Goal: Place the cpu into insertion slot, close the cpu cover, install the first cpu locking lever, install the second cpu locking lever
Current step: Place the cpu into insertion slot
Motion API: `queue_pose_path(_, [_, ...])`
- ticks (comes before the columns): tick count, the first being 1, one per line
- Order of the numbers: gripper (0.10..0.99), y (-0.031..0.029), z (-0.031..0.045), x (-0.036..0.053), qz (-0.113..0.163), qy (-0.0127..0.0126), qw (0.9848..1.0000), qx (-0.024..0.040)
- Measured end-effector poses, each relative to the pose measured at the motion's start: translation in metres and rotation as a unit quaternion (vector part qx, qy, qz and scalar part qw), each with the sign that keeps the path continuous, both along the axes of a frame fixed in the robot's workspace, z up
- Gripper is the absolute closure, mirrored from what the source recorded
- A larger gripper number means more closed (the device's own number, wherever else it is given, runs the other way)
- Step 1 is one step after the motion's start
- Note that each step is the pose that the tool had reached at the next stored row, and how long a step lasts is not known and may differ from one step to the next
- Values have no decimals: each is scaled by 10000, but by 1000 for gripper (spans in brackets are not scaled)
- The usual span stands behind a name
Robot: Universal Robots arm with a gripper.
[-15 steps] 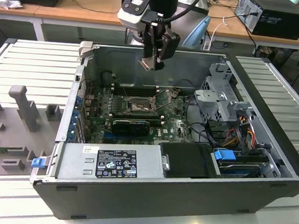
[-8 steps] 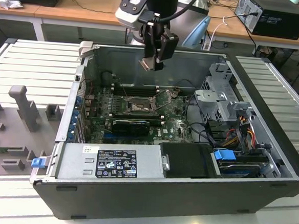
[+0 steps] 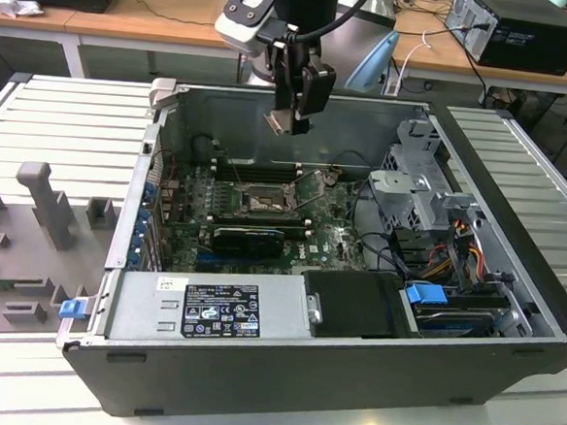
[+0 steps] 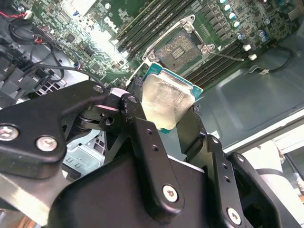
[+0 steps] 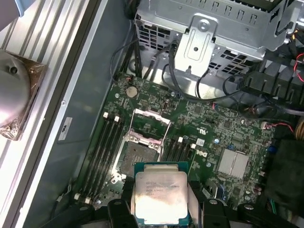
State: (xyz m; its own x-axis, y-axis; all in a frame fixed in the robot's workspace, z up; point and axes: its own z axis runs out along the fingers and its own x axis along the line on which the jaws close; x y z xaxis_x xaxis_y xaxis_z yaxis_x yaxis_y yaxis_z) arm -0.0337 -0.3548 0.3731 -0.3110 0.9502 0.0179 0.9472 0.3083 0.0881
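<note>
Progress: step 1 of 4 is underway, none finished. The gripper point(image 3: 288, 125) hangs in the air over the far half of the open case point(image 3: 283, 358) w/ the cpu point(image 3: 274, 122) pinched in its jaws. The jaws are set wide, clamped on two opposite edges of the chip, as both wrist views show. The cpu is well above the board point(image 3: 332, 237) and touches nothing but the fingers point(image 4: 140, 123).

The slot point(image 3: 262, 203) is empty. In the first wrist view it shows bare & dark point(image 5: 135, 159), just beyond the held cpu point(image 5: 160, 195). In the exterior view it sits mid-board, nearer the far wall than the near one, approx under the gripper.

The cover point(image 5: 152, 116) stands up, open, at the slot's edge away from the held cpu, so the way in looks free. A thin lever point(image 4: 227, 55) sticks out beside the slot, prob. unlatched. I can't pick out the other lever for sure.

Left to do, as I judge it: seat the cpu, shut the cover, both levers, i.e. everything.

Cpu look: flat square, green rim round a pale silvery lid w/ a dull sheen & some faint print. That face is turned to the wrist cams, away from the board. In the first wrist view its edges run at a slight angle to the slot's. Whether it's level, can't tell.
</note>
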Motion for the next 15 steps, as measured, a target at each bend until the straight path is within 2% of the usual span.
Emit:
queue_pose_path(5, [557, 0, -3, 0, -203, 0, 9998, -3])
queue_pose_path(8, [557, 0, -5, 0, -471, 1, 9989, -3])
queue_pose_path(10, [557, 0, -10, 0, -709, 4, 9975, -4])
queue_pose_path(15, [557, 0, -29, -1, -1037, 10, 9946, -4])
